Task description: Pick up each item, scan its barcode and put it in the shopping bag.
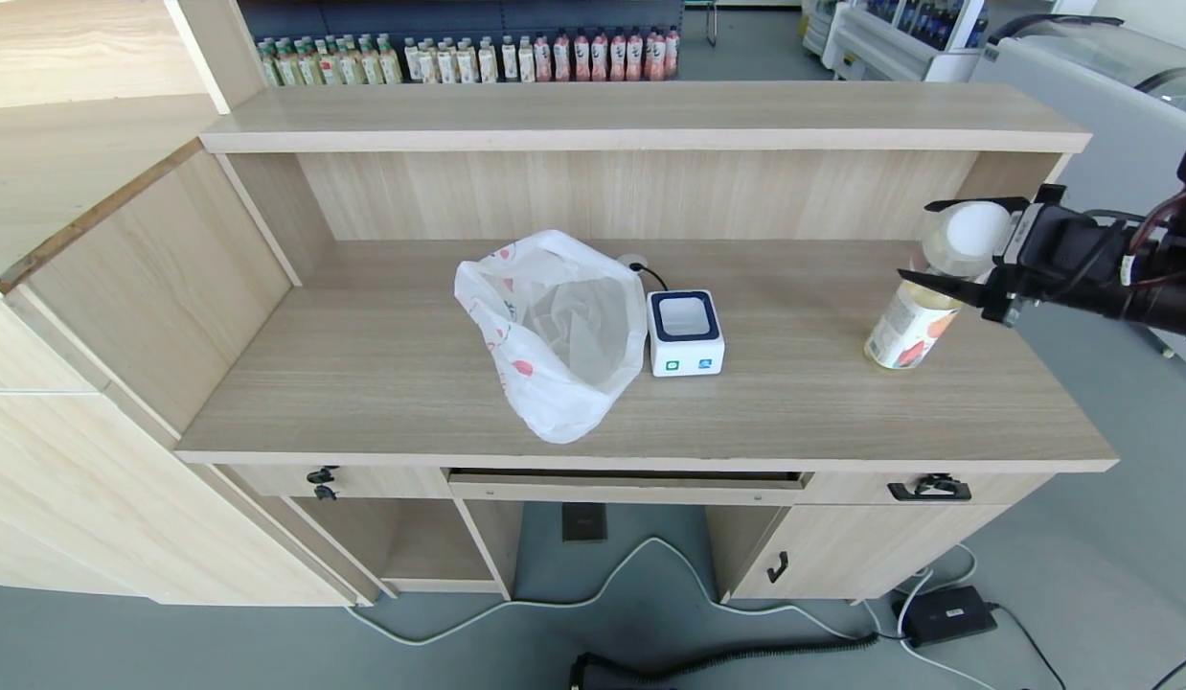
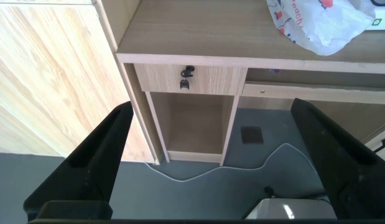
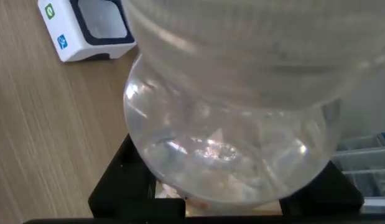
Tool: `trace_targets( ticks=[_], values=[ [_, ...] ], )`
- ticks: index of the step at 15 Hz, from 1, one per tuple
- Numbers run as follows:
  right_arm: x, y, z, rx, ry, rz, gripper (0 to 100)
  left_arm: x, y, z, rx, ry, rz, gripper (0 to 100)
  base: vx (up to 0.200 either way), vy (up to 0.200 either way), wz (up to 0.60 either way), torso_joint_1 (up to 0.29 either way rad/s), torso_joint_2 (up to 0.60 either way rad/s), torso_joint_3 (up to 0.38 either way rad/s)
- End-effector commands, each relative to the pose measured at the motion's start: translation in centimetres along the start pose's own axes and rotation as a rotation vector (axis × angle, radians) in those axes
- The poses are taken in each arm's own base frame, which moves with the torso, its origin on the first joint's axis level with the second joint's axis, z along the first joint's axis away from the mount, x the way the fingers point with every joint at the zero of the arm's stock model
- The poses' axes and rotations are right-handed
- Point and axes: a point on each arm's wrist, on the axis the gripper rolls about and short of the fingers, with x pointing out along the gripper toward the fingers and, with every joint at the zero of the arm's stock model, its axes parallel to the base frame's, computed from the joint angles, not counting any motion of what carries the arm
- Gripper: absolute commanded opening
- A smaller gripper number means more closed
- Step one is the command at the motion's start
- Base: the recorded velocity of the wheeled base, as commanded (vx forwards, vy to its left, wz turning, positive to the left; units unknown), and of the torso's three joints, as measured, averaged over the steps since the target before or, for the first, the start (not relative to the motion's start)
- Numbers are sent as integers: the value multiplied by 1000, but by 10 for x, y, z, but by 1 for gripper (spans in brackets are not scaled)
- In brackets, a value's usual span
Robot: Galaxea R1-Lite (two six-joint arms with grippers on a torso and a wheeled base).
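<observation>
A clear bottle (image 1: 914,326) with a white cap and a printed label stands at the right end of the wooden counter (image 1: 382,383), its base on the surface. My right gripper (image 1: 952,244) is shut on its upper part, one finger on each side. In the right wrist view the bottle (image 3: 229,124) bulges between the black fingers (image 3: 117,183). A white plastic shopping bag (image 1: 555,331) lies mid-counter, mouth facing the front. A white scanner (image 1: 686,333) sits beside it. My left gripper (image 2: 211,162) hangs open and empty, low in front of the counter's left end.
A raised shelf (image 1: 641,115) and back wall close the counter's far side, and a slanted side panel (image 1: 162,278) closes its left. A black cable (image 1: 650,275) runs behind the scanner. Drawers and cupboards with handles (image 1: 928,489) sit below, and cords lie on the floor (image 1: 650,556).
</observation>
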Motion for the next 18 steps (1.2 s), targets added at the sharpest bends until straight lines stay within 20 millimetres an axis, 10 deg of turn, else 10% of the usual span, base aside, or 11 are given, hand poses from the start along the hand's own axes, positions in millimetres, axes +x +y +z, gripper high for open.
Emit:
trace_targets(
  ticks=[1,11,18],
  values=[
    [11,12,-14,-30,-54,34,0,0,0,0,0,-1,0,100,0,0,0,0,0,0],
    [33,6,-13,-251,-118,-67,0,0,0,0,0,-1,0,100,0,0,240,0,1,1],
    [73,45,-23,-252,-191,-42,0,0,0,0,0,-1,0,100,0,0,257,4,1,1]
  ],
)
